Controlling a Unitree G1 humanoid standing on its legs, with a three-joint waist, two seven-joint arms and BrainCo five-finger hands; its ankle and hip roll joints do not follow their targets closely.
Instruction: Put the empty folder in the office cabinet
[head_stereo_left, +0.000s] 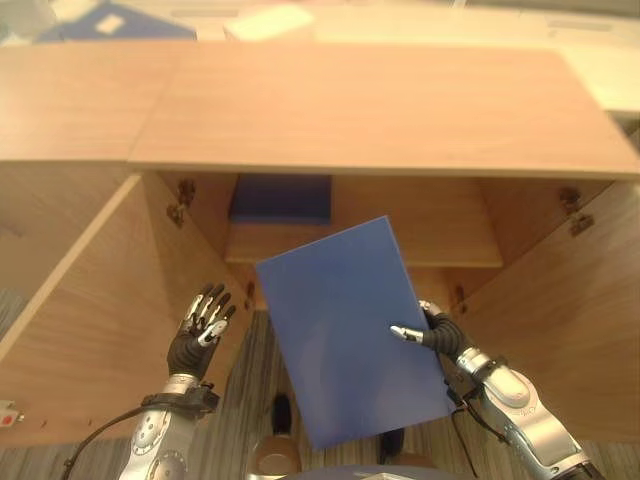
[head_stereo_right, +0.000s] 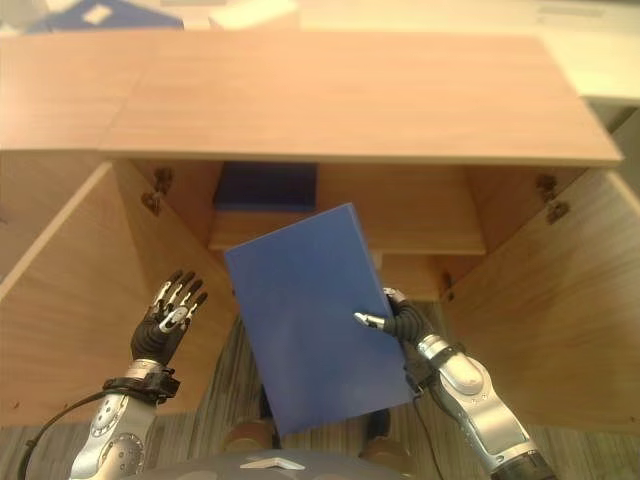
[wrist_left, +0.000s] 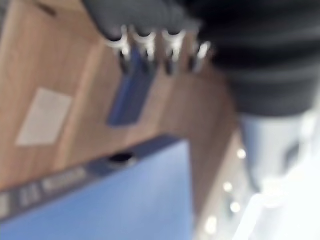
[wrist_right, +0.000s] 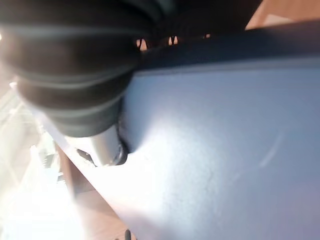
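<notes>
Folder: blue folder, tilted, held in front of the open cabinet.
Right robot hand: pinches the folder's 3 o'clock edge, thumb on top.
Left robot hand: at 9 o'clock of the folder, fingers straight, empty.
Shelf: a second blue folder at 12 o'clock.

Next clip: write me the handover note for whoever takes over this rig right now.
Right robot hand: shut on the blue folder, pinching its right edge, folder held tilted in front of the open cabinet.
Left robot hand: open, fingers straight, holding nothing, beside the left door.
Done: both doors open, folder lifted.
Left: slide the folder onto the shelf, where another blue folder already sits at the back, then let go.
</notes>
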